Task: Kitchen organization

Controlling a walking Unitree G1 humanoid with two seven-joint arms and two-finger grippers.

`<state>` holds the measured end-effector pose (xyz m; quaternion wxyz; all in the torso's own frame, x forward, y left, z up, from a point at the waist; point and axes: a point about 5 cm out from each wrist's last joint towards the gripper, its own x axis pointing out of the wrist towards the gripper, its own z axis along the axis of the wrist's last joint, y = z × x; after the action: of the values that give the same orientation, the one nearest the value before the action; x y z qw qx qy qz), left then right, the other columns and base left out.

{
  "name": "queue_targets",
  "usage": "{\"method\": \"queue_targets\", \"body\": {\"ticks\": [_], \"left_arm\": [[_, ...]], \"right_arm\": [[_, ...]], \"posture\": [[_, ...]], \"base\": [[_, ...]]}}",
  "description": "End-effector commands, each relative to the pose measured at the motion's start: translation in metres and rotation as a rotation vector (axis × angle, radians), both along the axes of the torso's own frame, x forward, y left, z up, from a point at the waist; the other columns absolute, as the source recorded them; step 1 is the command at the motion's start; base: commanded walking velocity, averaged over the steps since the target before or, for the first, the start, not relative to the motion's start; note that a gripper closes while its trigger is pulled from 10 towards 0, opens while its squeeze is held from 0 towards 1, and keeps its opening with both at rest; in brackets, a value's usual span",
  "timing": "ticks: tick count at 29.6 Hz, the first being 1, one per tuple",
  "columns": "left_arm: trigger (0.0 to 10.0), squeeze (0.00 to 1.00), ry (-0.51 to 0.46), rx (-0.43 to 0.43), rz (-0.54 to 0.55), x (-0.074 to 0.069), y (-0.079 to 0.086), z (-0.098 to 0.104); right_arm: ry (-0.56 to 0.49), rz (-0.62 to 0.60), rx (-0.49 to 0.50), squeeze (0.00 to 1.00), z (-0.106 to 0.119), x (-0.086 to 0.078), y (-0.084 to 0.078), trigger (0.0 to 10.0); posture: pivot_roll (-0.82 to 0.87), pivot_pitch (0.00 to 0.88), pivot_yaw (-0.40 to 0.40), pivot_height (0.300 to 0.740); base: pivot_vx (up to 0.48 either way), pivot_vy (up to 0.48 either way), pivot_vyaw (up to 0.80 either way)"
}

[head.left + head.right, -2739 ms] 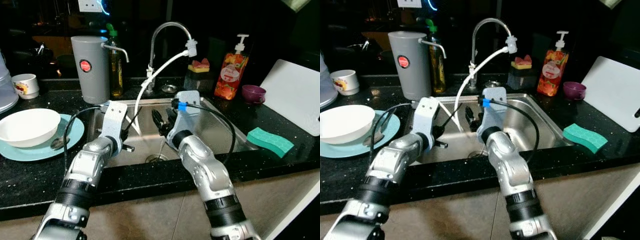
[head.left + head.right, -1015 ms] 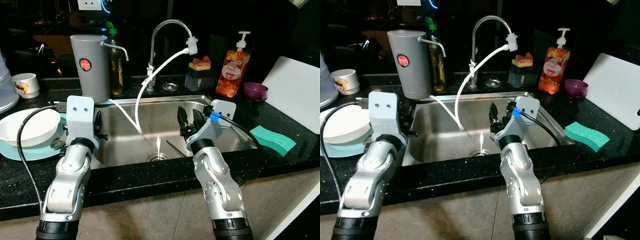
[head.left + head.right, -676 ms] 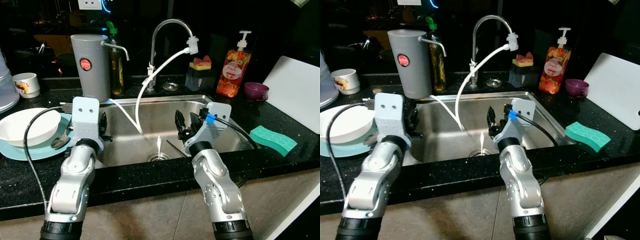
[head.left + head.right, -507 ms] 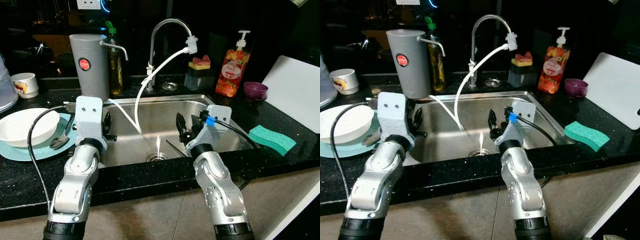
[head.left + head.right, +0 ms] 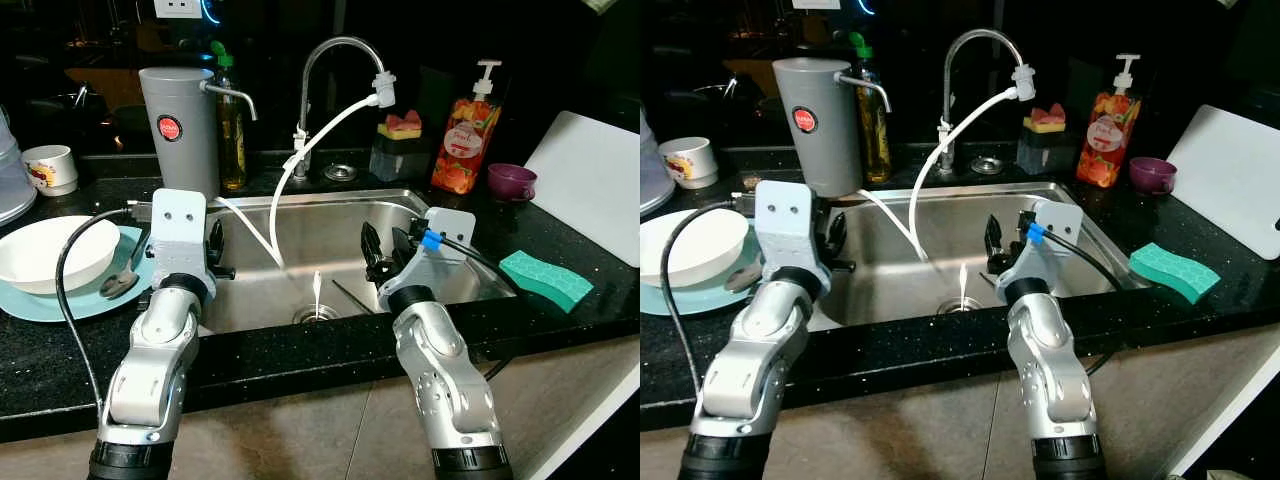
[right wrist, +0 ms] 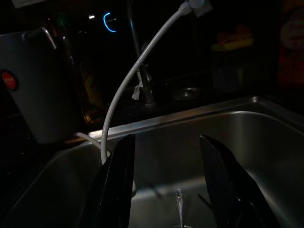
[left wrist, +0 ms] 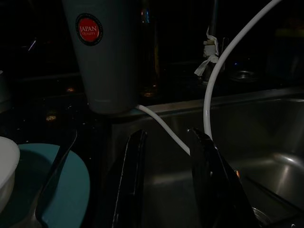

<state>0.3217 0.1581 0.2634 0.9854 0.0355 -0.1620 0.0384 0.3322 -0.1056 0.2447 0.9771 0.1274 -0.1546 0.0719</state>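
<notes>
Dark kitchen counter [image 5: 560,330], steel sink [image 5: 300,250]; both arms have drawn back from the basin; left gripper [image 7: 166,190] and right gripper [image 6: 166,190] gape, holding nothing; a utensil [image 5: 316,290] remains by the drain.

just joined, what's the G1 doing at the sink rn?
Nothing is in hand. Both arms are raised at the steel sink, fingers open and empty: the left gripper sits at the sink's left edge, beside the teal plate holding a white bowl and spoon; the right gripper hangs over the basin's right half. A utensil stands in the drain, and a white hose runs from the faucet into the basin. A green sponge lies on the counter, right.
</notes>
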Motion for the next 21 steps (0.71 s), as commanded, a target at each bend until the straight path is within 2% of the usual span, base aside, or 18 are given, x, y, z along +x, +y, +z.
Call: {"method": "queue_targets", "body": {"ticks": [1, 21], "left_arm": [[10.0, 0.00, -0.003, 0.002, -0.006, -0.0024, -0.0022, 0.0011], [10.0, 0.00, 0.003, 0.012, -0.006, -0.0021, -0.0011, 0.0020]], "right_arm": [[-0.016, -0.018, 0.008, 0.00, 0.0022, -0.0022, -0.0045, 10.0], [-0.021, -0.031, 0.020, 0.00, 0.0050, -0.0017, -0.0061, 10.0]], "posture": [[0.17, 0.094, -0.054, 0.740], [0.18, 0.106, -0.044, 0.740]], "base": [[0.000, 0.000, 0.00], [0.000, 0.000, 0.00]]}}
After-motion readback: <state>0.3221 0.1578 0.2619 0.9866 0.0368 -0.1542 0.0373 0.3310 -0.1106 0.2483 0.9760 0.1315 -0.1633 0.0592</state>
